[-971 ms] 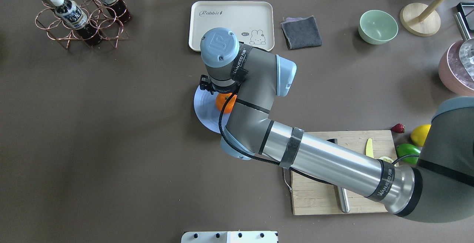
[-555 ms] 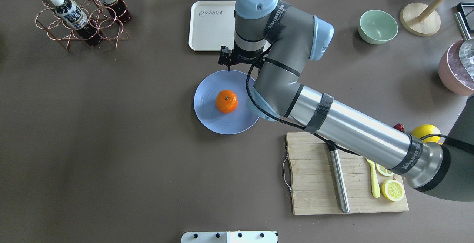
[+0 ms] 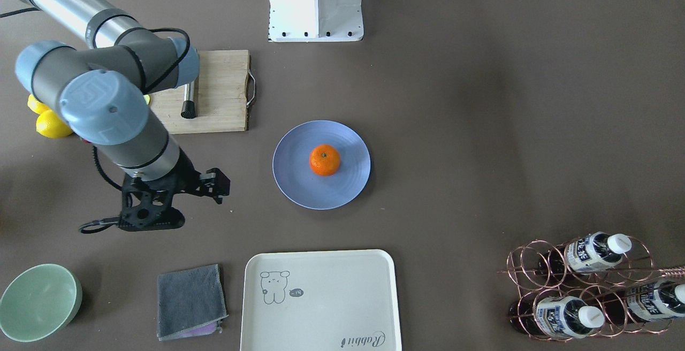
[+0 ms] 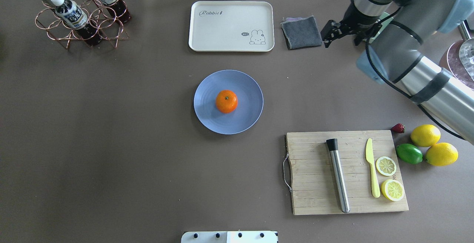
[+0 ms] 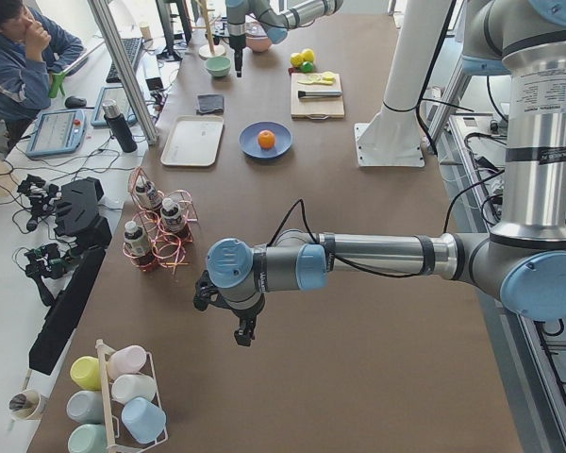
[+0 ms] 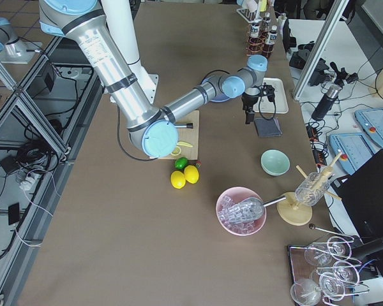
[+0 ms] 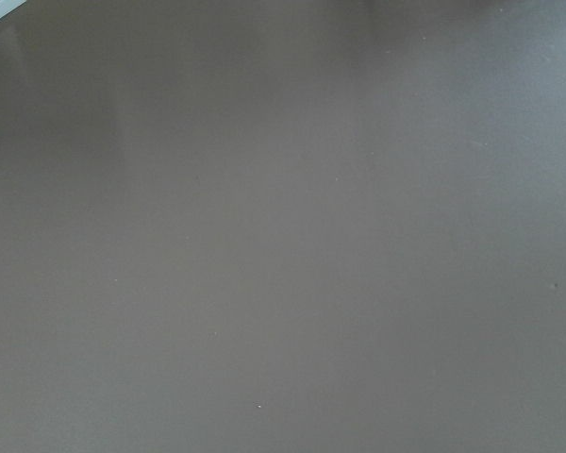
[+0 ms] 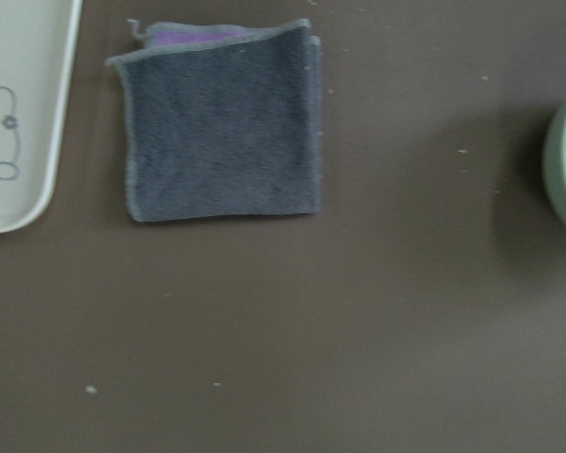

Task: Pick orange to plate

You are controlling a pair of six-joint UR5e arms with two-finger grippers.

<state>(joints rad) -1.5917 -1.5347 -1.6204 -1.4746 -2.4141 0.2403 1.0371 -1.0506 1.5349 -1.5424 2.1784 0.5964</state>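
orange [image 4: 226, 101]: lying free on the plate [image 4: 207, 120], abt mid-plate, dark stem dimple facing up.
plate: light-blue, faint rings, flat on the brown table [image 4: 111, 143], mid-workspace, btwn the tray and the cutting board.
right gripper [image 3: 155, 212]: pointing down, held up over bare table btwn the gray cloth [image 4: 301, 32] and the pale-green bowl [image 3: 37, 300], well apart from plate and orange. its wrist cam looks down on the cloth, w/ a tray corner at the left edge and the bowl rim at the right edge.
right gripper opening: wide open. it has no hold on the orange.
left gripper [image 5: 243, 330]: seen only from the table-end cam, low over bare table, far from the plate. its wrist cam shows just brown tabletop. opening: wide open.
tray [image 4: 231, 26]: cream, rectangular, rabbit drawing and "rabbit" lettering, beyond the plate from the robot; gray cloth just beside it.
cutting board [image 4: 314, 195]: bamboo, wire handle, on robot's right of the plate. on it: metal rod [image 4: 337, 176] w/ black end, yellow knife [image 4: 371, 169], 2 lemon halves [image 4: 392, 190] cut side up.
by the board: 2 whole lemons [image 4: 425, 135], lime [image 4: 409, 153] just beside them, strawberry [image 4: 398, 128] at the board's corner.
bottle rack [image 4: 79, 32]: copper wire, holds capped bottles [image 4: 70, 13], far corner on robot's left.
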